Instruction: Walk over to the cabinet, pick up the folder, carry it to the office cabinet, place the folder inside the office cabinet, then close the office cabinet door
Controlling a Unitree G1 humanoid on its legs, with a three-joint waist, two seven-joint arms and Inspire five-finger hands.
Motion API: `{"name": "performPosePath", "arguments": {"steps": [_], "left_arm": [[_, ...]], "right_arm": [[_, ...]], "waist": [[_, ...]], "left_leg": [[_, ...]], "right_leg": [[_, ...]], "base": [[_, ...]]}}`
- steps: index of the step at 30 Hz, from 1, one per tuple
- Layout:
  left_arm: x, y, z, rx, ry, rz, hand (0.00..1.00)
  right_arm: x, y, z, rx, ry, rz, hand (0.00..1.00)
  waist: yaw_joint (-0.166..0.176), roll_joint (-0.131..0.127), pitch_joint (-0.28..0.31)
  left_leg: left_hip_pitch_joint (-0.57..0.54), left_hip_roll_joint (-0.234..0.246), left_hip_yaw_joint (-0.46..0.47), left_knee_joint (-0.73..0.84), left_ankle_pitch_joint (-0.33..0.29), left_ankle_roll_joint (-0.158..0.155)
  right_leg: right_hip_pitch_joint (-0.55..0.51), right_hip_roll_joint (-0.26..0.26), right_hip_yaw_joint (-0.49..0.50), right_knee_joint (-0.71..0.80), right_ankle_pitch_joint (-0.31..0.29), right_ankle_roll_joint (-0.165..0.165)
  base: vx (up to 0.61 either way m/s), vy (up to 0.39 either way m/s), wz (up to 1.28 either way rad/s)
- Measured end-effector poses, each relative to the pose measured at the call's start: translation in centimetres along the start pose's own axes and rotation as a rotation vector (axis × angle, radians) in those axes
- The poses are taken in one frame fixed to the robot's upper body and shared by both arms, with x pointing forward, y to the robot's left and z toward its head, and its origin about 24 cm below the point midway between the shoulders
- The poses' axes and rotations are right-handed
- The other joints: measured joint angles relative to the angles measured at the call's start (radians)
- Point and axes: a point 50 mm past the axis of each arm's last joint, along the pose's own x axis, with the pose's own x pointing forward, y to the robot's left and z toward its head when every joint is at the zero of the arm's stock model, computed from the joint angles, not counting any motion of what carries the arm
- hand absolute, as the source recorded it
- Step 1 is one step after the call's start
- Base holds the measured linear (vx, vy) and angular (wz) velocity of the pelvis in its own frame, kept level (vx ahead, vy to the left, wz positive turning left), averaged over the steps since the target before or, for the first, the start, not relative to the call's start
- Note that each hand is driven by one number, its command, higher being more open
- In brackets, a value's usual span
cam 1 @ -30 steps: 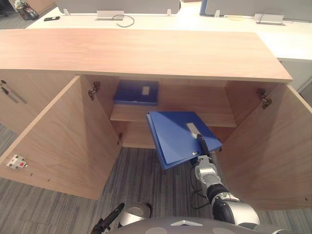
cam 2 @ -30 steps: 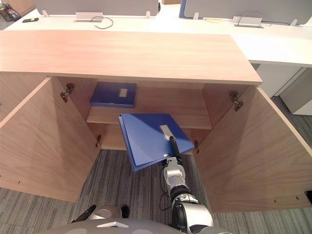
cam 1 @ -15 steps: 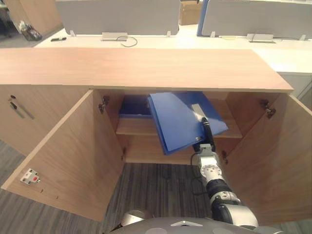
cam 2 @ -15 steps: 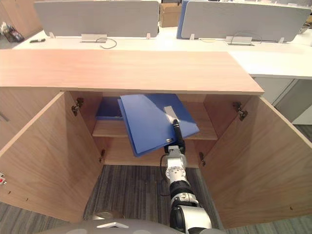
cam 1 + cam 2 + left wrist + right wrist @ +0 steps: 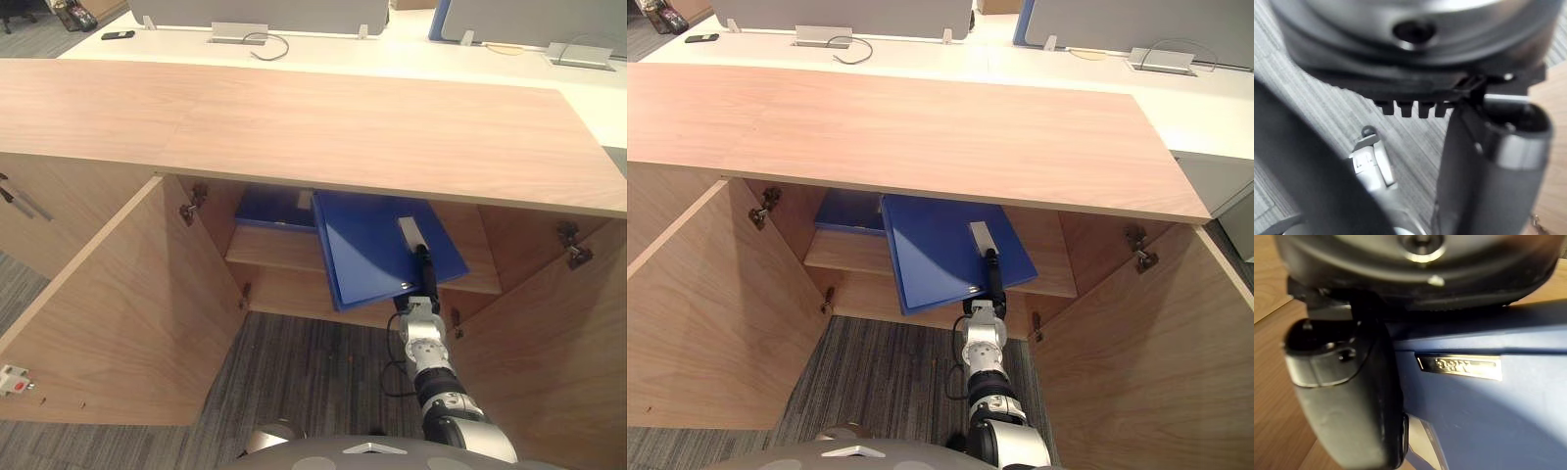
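Observation:
A blue folder [image 5: 377, 247] with a metal label plate [image 5: 1464, 366] is held tilted in the open office cabinet [image 5: 343, 127]. Its far edge reaches in under the cabinet top, above the inner shelf [image 5: 279, 250]. My right hand [image 5: 422, 274] grips the folder's near edge. The thumb [image 5: 1347, 396] presses on top of the cover and the fingers are hidden beneath it. My left hand [image 5: 1493, 166] hangs low over the grey carpet, thumb straight, with nothing in it.
A second blue folder [image 5: 850, 211] lies flat on the shelf at the back left. Both cabinet doors stand wide open, the left door [image 5: 118, 304] and the right door [image 5: 554, 362]. A white desk [image 5: 323, 44] with cables lies behind the cabinet.
The right hand has lifted the folder and pushed it forward, from in front of the cabinet to inside it, over the shelf. The camera has also shifted.

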Motion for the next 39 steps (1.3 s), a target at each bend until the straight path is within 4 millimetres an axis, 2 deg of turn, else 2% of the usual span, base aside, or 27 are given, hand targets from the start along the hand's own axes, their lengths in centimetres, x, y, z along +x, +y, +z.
{"name": "performPosePath", "arguments": {"steps": [5, 7, 11, 12, 13, 14, 15, 16, 17, 19, 21, 22, 24, 27, 29, 33, 35, 39], "left_arm": [[0.0, 0.3, 0.2, 0.050, -0.005, 0.003, 1.00], [0.0, 0.3, 0.4, 0.069, -0.009, 0.000, 1.00], [0.3, 0.1, 1.7, 0.091, -0.040, -0.005, 1.00], [0.5, -0.4, 2.6, 0.090, -0.066, -0.015, 1.00], [0.6, -1.2, 3.6, 0.090, -0.101, -0.029, 1.00], [0.6, -1.7, 3.7, 0.090, -0.110, -0.041, 1.00], [0.7, -2.6, 4.5, 0.100, -0.136, -0.057, 1.00], [0.8, -2.6, 5.1, 0.110, -0.155, -0.053, 1.00], [0.8, -2.9, 5.4, 0.118, -0.164, -0.059, 1.00], [0.7, -4.3, 6.6, 0.144, -0.208, -0.098, 1.00], [0.7, -4.9, 7.2, 0.154, -0.240, -0.113, 1.00], [0.6, -5.5, 7.4, 0.156, -0.249, -0.129, 1.00], [0.6, -6.4, 7.7, 0.163, -0.258, -0.146, 1.00], [0.6, -6.9, 7.8, 0.123, -0.259, -0.161, 1.00], [0.5, -7.4, 7.8, 0.117, -0.261, -0.173, 1.00], [0.5, -7.6, 7.9, 0.111, -0.270, -0.178, 1.00], [0.4, -7.7, 7.9, 0.110, -0.277, -0.181, 1.00], [0.3, -8.3, 8.1, 0.131, -0.292, -0.201, 1.00]], "right_arm": [[0.1, -0.4, 0.7, 0.009, -0.021, -0.015, 0.00], [0.2, -0.2, 0.7, 0.014, -0.024, -0.017, 0.00], [1.0, 2.5, 1.4, 0.075, -0.063, 0.006, 0.00], [1.3, 4.6, 2.1, 0.122, -0.097, 0.042, 0.00], [1.7, 7.3, 3.1, 0.194, -0.146, 0.092, 0.00], [1.8, 8.9, 3.9, 0.232, -0.175, 0.122, 0.00], [1.9, 11.4, 4.7, 0.281, -0.194, 0.176, 0.00], [1.7, 13.6, 4.9, 0.298, -0.192, 0.224, 0.00], [1.6, 14.8, 5.2, 0.304, -0.197, 0.254, 0.00], [1.0, 18.8, 6.3, 0.333, -0.208, 0.340, 0.00], [0.5, 20.8, 7.0, 0.343, -0.215, 0.382, 0.00], [0.2, 22.2, 7.8, 0.354, -0.229, 0.411, 0.00], [-0.6, 23.9, 9.3, 0.400, -0.251, 0.452, 0.00], [-1.5, 25.1, 11.1, 0.460, -0.310, 0.483, 0.00], [-1.6, 25.1, 12.4, 0.477, -0.351, 0.477, 0.00], [-1.7, 24.9, 13.6, 0.497, -0.383, 0.464, 0.00], [-2.0, 25.6, 14.0, 0.501, -0.386, 0.482, 0.00], [-4.0, 29.1, 16.0, 0.484, -0.422, 0.596, 0.00]], "waist": [[0.000, -0.014, -0.011], [0.002, -0.014, -0.011], [0.003, -0.013, 0.000], [0.010, -0.038, 0.048], [0.017, -0.035, 0.092], [0.010, -0.011, 0.094], [0.032, -0.027, 0.130], [0.030, -0.032, 0.152], [0.030, -0.032, 0.172], [0.032, -0.023, 0.227], [0.031, -0.010, 0.255], [0.031, 0.008, 0.283], [0.030, 0.030, 0.320], [0.024, 0.037, 0.369], [0.024, 0.041, 0.389], [0.017, 0.043, 0.397], [0.011, 0.050, 0.402], [0.012, 0.063, 0.409]], "left_leg": [[-0.012, -0.032, -0.003, -0.001, 0.003, 0.002], [-0.025, -0.040, -0.004, 0.007, 0.004, 0.003], [-0.117, -0.071, -0.007, 0.103, 0.002, -0.001], [-0.240, -0.115, -0.007, 0.277, 0.004, -0.026], [-0.312, -0.089, -0.003, 0.250, -0.065, 0.051], [-0.323, -0.033, -0.005, 0.133, 0.018, -0.002], [-0.350, -0.031, 0.031, 0.122, 0.098, -0.021], [-0.382, -0.042, 0.027, 0.136, 0.099, -0.021], [-0.392, -0.046, 0.026, 0.146, 0.099, -0.021], [-0.455, -0.055, 0.027, 0.187, 0.098, -0.019], [-0.495, -0.059, 0.027, 0.217, 0.097, -0.018], [-0.523, -0.062, 0.027, 0.251, 0.091, -0.019], [-0.583, -0.069, 0.033, 0.321, 0.066, -0.016], [-0.661, -0.080, 0.058, 0.429, 0.024, -0.009], [-0.696, -0.083, 0.073, 0.471, 0.009, -0.006], [-0.750, -0.089, 0.084, 0.504, 0.008, -0.005], [-0.777, -0.088, 0.084, 0.526, 0.005, -0.010], [-0.908, -0.087, 0.075, 0.650, -0.019, -0.026]], "right_leg": [[0.026, -0.019, 0.000, -0.071, 0.030, 0.027], [0.021, -0.026, -0.002, -0.077, 0.037, 0.027], [-0.025, -0.052, -0.037, -0.071, 0.060, 0.010], [-0.046, -0.102, -0.040, -0.049, 0.060, 0.010], [-0.091, -0.130, -0.047, 0.001, 0.059, 0.010], [-0.121, -0.115, -0.052, 0.028, 0.050, 0.019], [-0.170, -0.137, -0.031, 0.069, 0.032, 0.033], [-0.197, -0.146, -0.032, 0.082, 0.032, 0.032], [-0.205, -0.152, -0.032, 0.089, 0.032, 0.032], [-0.265, -0.165, -0.031, 0.131, 0.032, 0.032], [-0.305, -0.172, -0.026, 0.165, 0.026, 0.029], [-0.334, -0.178, -0.020, 0.205, 0.016, 0.030], [-0.411, -0.195, 0.010, 0.304, -0.024, 0.036], [-0.518, -0.221, 0.067, 0.454, -0.092, 0.051], [-0.567, -0.230, 0.096, 0.515, -0.117, 0.056], [-0.645, -0.242, 0.122, 0.582, -0.137, 0.056], [-0.680, -0.242, 0.133, 0.618, -0.150, 0.052], [-0.821, -0.256, 0.150, 0.759, -0.201, 0.047]], "base": [[0.07, 0.082, 0.03], [0.07, 0.094, 0.06], [0.04, 0.087, 0.17], [-0.06, 0.171, 0.31], [-0.17, 0.187, 0.34], [-0.22, 0.168, 0.09], [-0.18, 0.147, 0.01], [-0.09, 0.113, -0.03], [-0.10, 0.105, 0.09], [-0.13, 0.094, 0.05], [-0.10, 0.063, 0.02], [-0.10, 0.057, -0.02], [-0.12, 0.063, -0.06], [-0.13, 0.073, -0.16], [-0.14, 0.040, -0.13], [-0.10, -0.011, -0.05], [-0.07, -0.051, -0.01], [-0.09, -0.060, 0.06]]}}
